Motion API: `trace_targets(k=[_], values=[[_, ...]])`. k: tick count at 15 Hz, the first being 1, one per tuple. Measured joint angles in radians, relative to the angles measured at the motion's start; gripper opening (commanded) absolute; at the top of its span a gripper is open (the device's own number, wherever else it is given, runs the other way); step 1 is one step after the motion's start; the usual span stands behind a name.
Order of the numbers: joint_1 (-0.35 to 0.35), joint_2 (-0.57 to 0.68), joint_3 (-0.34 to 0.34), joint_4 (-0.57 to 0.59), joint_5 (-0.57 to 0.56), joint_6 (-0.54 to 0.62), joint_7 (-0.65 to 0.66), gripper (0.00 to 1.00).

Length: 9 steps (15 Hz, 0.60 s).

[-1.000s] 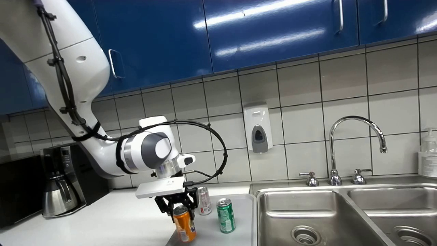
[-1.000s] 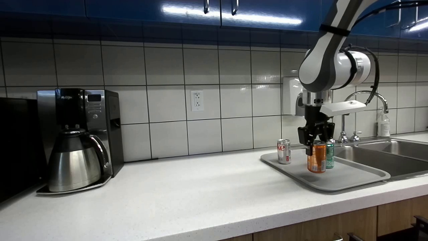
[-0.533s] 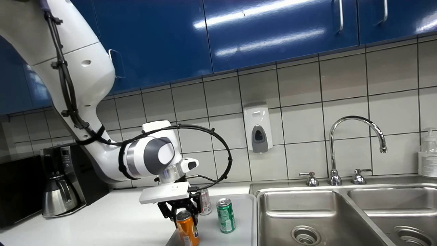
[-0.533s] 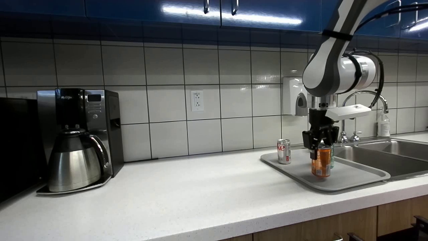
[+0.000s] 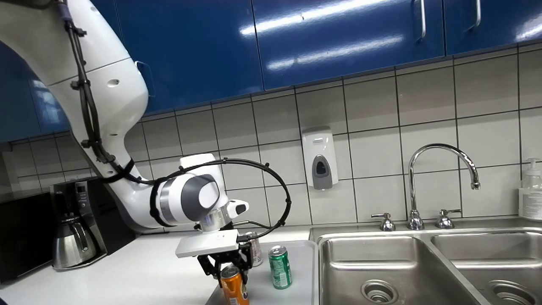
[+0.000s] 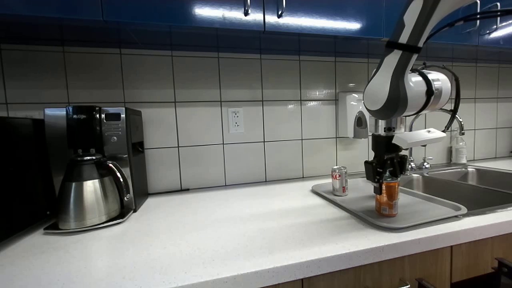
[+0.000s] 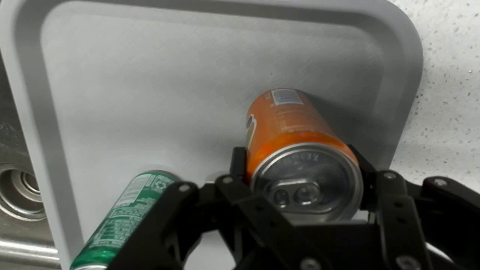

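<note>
Countertop, flat white speckled slab (image 6: 200, 240): hard, smooth-looking, squared front edge.
Sink, silvery steel double basin (image 5: 372, 252): glossy walls, rounded corners.
Tray, shallow grey slab with raised rim and rounded corners (image 7: 131, 93): matte, probably plastic; just beside the sink.
Gripper, black, jointed, two-fingered (image 5: 233, 279): clenched on an orange cylindrical metal can (image 7: 296, 120), pressing from opposite sides below its top.
Orange can: over the tray, near upright; cannot tell whether its base touches. Thin wall would likely dent, so a light, even squeeze suits; wrist level, long axis vertical, bottom clear of the rim.
Green can, printed metal cylinder (image 5: 280, 267): upright on the tray, near but apart; a sideways knock looks the main risk.
Silver can, metal cylinder with red lettering (image 6: 339, 181): upright toward a tray corner.
Lid, round grey metal disc (image 7: 332, 170): recessed, bright rolled edge.
Pull tab, oval metal loop (image 7: 294, 194): flat on the lid.
</note>
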Motion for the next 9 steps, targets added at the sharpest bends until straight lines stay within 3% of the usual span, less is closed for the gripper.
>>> trace_targets(k=[2, 9], values=[[0.000, 0.003, 0.000, 0.000, 0.000, 0.000, -0.005, 0.99], [-0.001, 0.002, -0.001, 0.004, -0.001, 0.004, -0.016, 1.00]])
